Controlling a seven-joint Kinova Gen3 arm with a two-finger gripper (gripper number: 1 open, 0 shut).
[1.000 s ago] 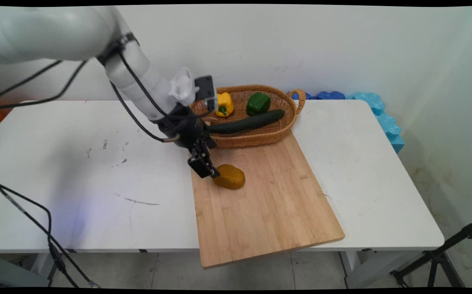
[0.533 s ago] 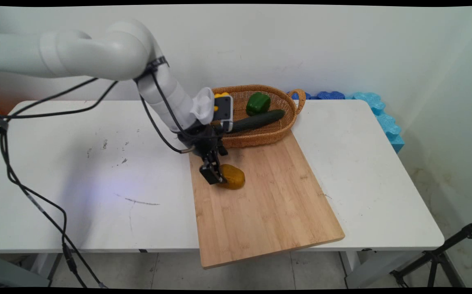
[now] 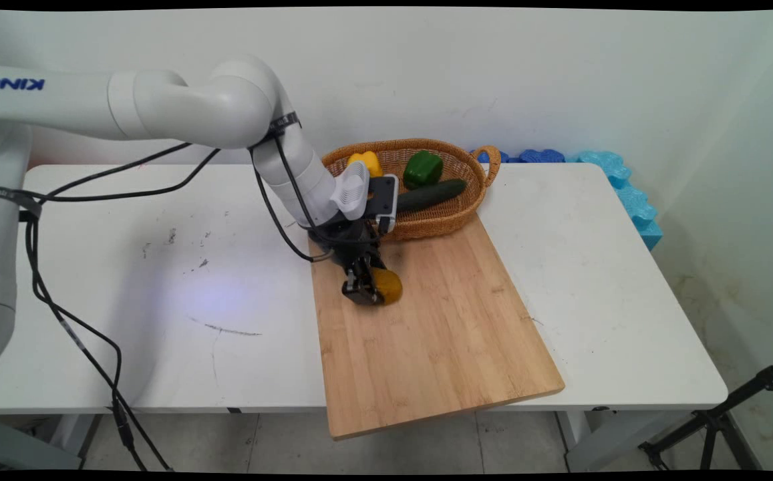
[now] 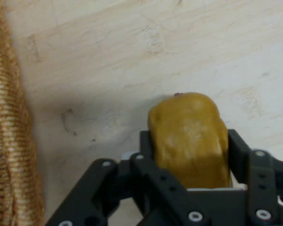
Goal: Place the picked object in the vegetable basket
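Brown and lumpy, a potato [image 3: 388, 286] lies on the bamboo cutting board [image 3: 439, 334] near its far left corner — the black tool [image 3: 367, 291] has a finger [image 4: 148, 150] on each flank of it, pinching it. Just behind the board sits a wicker basket [image 3: 426, 224] with a yellow bell pepper [image 3: 366, 162], a green bell pepper [image 3: 423, 168] and a cucumber [image 3: 429, 195] — all on the white desk [image 3: 159, 280].

Brown potato [image 4: 191, 136] between pincer [image 4: 188, 162] fingers
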